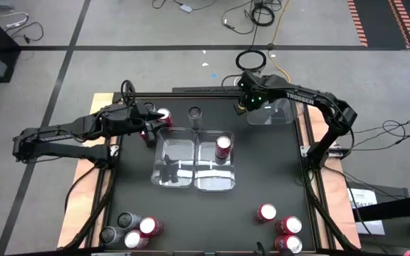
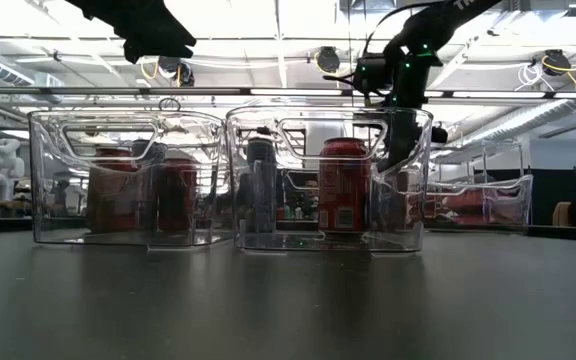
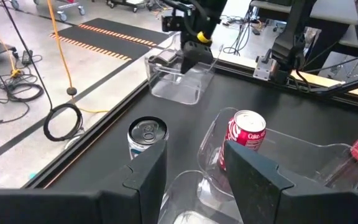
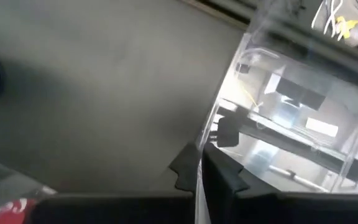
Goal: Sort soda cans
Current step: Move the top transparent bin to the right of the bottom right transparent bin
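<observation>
Two clear trays [image 1: 175, 162] [image 1: 216, 171] stand side by side mid-table. A red soda can [image 1: 223, 146] stands in the right one. Behind them on the table stand a dark can [image 1: 194, 112] and a red can [image 1: 164, 116]. My left gripper [image 3: 194, 155] hovers open by that red can with nothing between its fingers, well above the table in the low view [image 2: 148, 40]. My right gripper [image 1: 248, 105] is shut on a third clear tray [image 1: 280, 114] at the far right. My right gripper pinches the third tray's upright wall at its top rim [image 4: 213, 134], one finger inside the tray and one outside. The fingers come steeply from above on the tray's left side [image 3: 188, 62]. The tray's bottom looks to be on the table.
Several cans, red and dark, stand at the near left corner [image 1: 130, 231]. Three red cans stand at the near right [image 1: 280, 226]. The table's near middle is bare black surface [image 1: 205, 220]. Cables lie on the floor beyond the far edge.
</observation>
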You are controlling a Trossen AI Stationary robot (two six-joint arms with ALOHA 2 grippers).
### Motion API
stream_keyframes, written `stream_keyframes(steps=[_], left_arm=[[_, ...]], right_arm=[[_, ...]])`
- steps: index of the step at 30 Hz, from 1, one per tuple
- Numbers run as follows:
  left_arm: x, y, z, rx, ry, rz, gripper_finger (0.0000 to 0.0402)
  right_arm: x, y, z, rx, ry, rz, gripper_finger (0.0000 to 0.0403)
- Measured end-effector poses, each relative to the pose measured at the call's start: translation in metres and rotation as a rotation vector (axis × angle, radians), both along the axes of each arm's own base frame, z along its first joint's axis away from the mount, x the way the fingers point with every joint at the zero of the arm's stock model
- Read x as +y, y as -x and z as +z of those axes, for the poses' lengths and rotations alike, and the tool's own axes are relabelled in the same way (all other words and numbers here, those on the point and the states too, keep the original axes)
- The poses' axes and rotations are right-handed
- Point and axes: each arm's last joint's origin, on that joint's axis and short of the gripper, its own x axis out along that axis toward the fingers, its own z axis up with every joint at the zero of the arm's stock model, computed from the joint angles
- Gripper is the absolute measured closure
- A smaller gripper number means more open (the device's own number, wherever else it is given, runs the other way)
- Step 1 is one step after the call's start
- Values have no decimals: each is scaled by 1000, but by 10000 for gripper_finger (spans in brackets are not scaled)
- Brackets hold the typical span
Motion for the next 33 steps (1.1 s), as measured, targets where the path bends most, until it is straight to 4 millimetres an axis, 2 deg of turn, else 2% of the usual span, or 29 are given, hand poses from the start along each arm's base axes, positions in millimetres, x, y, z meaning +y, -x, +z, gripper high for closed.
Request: stream_keyframes(steps=[6,13,24,33], left_arm=[[0,0,0,0,0,0,232],[0,0,0,0,0,0,232],[0,0,0,0,0,0,232],[0,0,1,-10,-2,0,232]], right_arm=[[20,-6,0,41,-43,13,401],[60,-2,13,136,-95,100,403],[145,19,52,132,-188,224,403],[206,25,59,163,-201,459,403]])
